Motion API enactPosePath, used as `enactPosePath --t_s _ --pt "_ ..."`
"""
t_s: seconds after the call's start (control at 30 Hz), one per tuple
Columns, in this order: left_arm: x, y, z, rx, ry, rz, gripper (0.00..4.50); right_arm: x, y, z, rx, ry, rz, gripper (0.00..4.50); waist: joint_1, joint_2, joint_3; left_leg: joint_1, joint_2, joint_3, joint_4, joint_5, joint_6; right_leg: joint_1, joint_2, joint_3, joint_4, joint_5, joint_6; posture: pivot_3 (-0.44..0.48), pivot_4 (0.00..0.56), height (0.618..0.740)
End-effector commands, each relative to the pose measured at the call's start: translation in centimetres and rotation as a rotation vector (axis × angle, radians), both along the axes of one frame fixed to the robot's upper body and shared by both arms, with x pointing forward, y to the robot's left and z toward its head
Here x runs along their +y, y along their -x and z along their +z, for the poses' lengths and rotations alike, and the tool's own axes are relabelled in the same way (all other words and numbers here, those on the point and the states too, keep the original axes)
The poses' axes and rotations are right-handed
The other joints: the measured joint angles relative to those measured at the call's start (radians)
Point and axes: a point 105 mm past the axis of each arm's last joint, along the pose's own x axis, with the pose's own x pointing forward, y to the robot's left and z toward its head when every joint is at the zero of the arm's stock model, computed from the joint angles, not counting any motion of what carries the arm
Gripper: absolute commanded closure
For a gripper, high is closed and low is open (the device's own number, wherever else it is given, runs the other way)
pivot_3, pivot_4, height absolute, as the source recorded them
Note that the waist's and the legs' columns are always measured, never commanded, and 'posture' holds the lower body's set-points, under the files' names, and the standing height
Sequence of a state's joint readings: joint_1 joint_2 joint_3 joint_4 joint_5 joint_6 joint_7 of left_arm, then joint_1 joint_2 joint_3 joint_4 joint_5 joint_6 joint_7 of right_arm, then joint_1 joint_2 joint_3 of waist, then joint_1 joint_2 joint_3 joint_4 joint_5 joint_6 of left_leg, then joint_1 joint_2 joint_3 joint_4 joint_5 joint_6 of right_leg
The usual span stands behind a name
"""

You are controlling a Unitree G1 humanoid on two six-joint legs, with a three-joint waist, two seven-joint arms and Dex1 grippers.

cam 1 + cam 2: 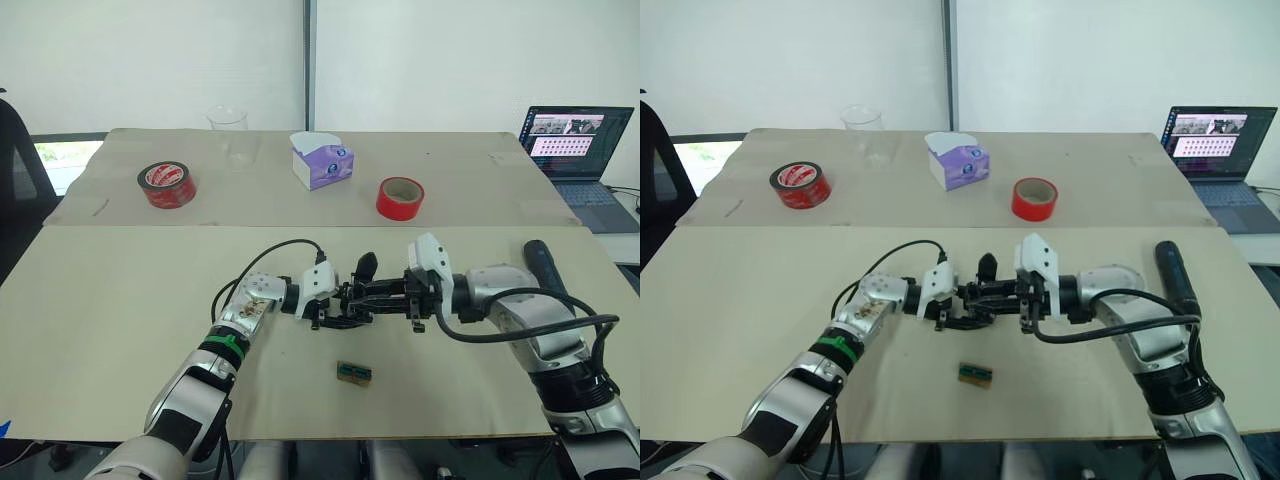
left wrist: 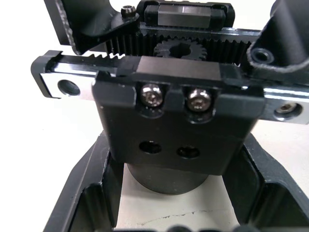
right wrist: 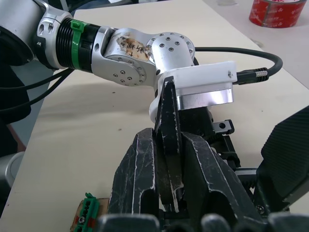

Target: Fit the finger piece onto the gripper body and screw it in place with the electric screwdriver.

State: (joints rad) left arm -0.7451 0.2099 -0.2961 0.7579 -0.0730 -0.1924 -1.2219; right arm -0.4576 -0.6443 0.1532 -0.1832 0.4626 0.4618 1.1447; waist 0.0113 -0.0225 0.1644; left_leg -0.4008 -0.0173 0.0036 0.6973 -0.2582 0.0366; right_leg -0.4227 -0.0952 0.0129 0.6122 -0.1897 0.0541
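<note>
Gripper body: held above the near surface at centre, between both claws; black, blocky, toothed rack, pinion gear and two silver screws visible in the left wrist view; one pointed black finger sticking up at 12 o'clock.

Left claw: closed around the gripper body from 9 o'clock, fingers flanking the block's lower part.

Finger piece: slim, black, tapered, standing upright between the right claw's fingers, close against the gripper body.

Right claw: pinched shut on the finger piece, approaching from 3 o'clock, tip to tip with the left claw.

Electric screwdriver: thick black cylinder, lying on the surface at 3 o'clock of the claws, beyond the right forearm, well apart from the gripper body; tip hidden.

Small green-brown tray: flat on the surface at 6 o'clock, near the claws, apart from them.

Red tape roll: on the far surface at 1 o'clock.

Purple tissue box: far surface, 12 o'clock.

Red printed tape roll: far surface, 10 o'clock.

Clear plastic cup: far edge, 11 o'clock.

Laptop: open, screen lit, on a side desk at 2 o'clock.
</note>
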Motion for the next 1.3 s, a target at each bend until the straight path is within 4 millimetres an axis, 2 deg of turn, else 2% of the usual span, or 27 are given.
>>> enactPosePath --t_s 0.03,0.27,0.43,0.5,0.6,0.77,1.07,1.3 --pt "0.1 -0.7 1.3 -0.048 0.026 0.031 2.21 -0.6 -0.3 -1.8 0.043 0.015 -0.052 4.16 0.0 0.0 0.0 0.0 0.0 0.0 0.0 0.0 0.0 0.0 0.0 0.0 0.0 0.0 0.0 0.0 0.15 0.74" --pt "0.1 -0.6 1.4 -0.048 0.027 0.027 2.21 -0.9 -0.7 -3.0 0.078 0.059 -0.038 4.16 -0.001 0.0 -0.001 0.002 0.0 0.0 0.0 0.0 0.0 0.001 0.0 0.0 0.001 0.0 0.0 0.0 0.15 0.74" --pt "0.0 -0.6 1.5 -0.044 0.031 0.033 2.21 -1.2 0.5 -5.0 0.256 0.196 -0.012 4.16 0.001 0.0 -0.002 0.002 0.0 0.0 0.0 0.0 0.0 0.002 0.0 0.0 0.001 0.0 0.0 0.0 0.15 0.74" --pt "0.0 -0.6 1.5 -0.044 0.033 0.034 2.21 -1.1 0.5 -5.1 0.262 0.199 -0.027 4.16 0.003 0.0 -0.002 0.002 0.001 -0.001 0.0 0.0 0.0 0.002 0.0 0.0 0.0 0.0 0.0 0.0 0.15 0.74" --pt "0.1 -0.4 1.5 -0.041 0.035 0.035 2.21 -0.2 -0.1 -4.5 0.203 0.095 -0.117 4.16 0.001 -0.002 -0.003 0.002 0.001 -0.001 -0.001 0.0 0.0 0.002 0.0 0.0 -0.001 0.0 0.0 0.0 0.15 0.74" --pt "0.3 -0.3 1.5 -0.04 0.031 0.04 2.21 -0.9 -0.4 -5.2 0.154 0.077 -0.172 4.16 -0.005 -0.001 -0.005 0.004 0.001 0.0 -0.001 0.0 0.0 0.003 0.001 0.001 0.0 0.0 0.0 0.0 0.15 0.74" --pt "0.4 -0.4 1.7 -0.045 0.029 0.044 2.21 -2.3 0.0 -6.9 0.282 0.229 -0.017 4.16 -0.004 -0.001 -0.005 0.004 0.001 0.0 -0.001 0.0 0.0 0.003 0.001 0.001 0.0 0.0 0.0 0.0 0.15 0.74" --pt "0.7 -0.4 1.7 -0.044 0.028 0.053 2.21 -1.9 -0.7 -7.0 0.363 0.238 -0.062 4.16 -0.003 -0.001 -0.007 0.005 0.001 0.0 -0.001 0.0 0.0 0.004 0.001 0.001 0.0 0.0 0.0 0.0 0.15 0.74"
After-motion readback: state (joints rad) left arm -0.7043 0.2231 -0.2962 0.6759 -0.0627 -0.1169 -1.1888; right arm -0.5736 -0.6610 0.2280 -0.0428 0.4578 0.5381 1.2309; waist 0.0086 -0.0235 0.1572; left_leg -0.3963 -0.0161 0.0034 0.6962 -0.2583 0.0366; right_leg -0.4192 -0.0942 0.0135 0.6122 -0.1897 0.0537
